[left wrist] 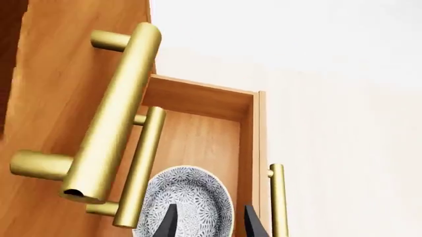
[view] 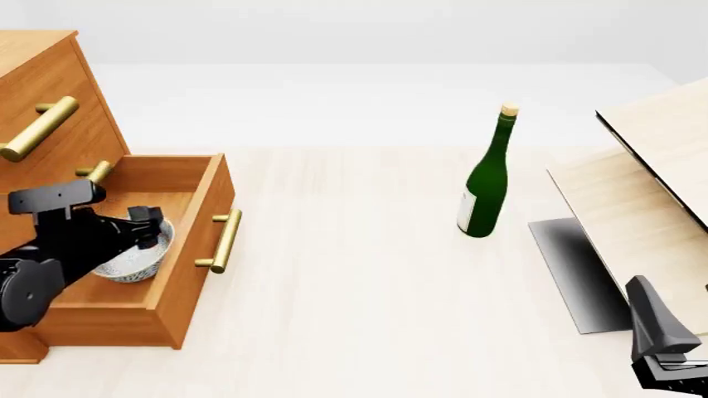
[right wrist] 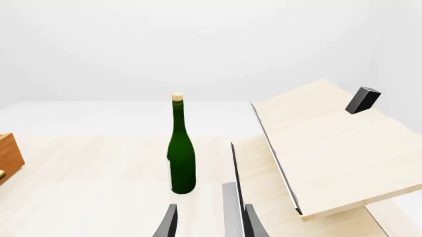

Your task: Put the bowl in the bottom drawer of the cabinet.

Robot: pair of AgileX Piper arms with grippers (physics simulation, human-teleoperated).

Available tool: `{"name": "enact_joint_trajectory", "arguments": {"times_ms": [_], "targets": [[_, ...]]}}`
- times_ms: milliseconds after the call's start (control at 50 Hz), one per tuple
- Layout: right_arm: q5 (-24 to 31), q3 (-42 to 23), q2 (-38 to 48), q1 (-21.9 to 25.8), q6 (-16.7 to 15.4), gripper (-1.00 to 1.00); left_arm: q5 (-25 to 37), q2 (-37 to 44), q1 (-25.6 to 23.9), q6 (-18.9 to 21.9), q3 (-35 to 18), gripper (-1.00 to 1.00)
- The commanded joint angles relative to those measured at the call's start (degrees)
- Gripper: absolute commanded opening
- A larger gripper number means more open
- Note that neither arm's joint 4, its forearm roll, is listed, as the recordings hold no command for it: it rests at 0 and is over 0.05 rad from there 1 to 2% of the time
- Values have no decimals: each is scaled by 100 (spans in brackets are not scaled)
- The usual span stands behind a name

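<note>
Front view shows the cabinet (view: pixel 45 91) filling the table's nine o'clock side, its bottom drawer (view: pixel 182 249) pulled well out toward three o'clock so that the open box can take something from above. That opening explains the left arm's posture: it reaches in over the drawer's near wall, angled down into the box. Pale wooden boards (view: pixel 652 166) lean at the three o'clock edge, well apart from the work and seemingly of no part in it, and a green bottle (view: pixel 485 186) stands upright near one o'clock of the table's middle, clear of both arms.

Inside the drawer sits the bowl (view: pixel 138 259), upright, its base apparently on the drawer floor, close to the front panel that carries the brass handle (view: pixel 225 241). The left gripper (left wrist: pixel 209 219) hangs just above the bowl's rim; in the left wrist view its two fingers stand apart with the bowl's speckled inside showing between them, so I judge the jaws spread and gripping nothing, the bowl delivered. The right gripper (right wrist: pixel 209 220) waits at five o'clock, low and idle, fingers parted on bare air, probably parked to stay out of the way.
</note>
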Motion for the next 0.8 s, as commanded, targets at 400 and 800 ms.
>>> {"name": "enact_joint_trajectory", "arguments": {"times_ms": [400,800], "targets": [[0,0,-1,-1,1,100,76,-1227,-512,-693,104,100],[0,0,0,0,0,100,300,-2167,-960,-883,120,100]]}}
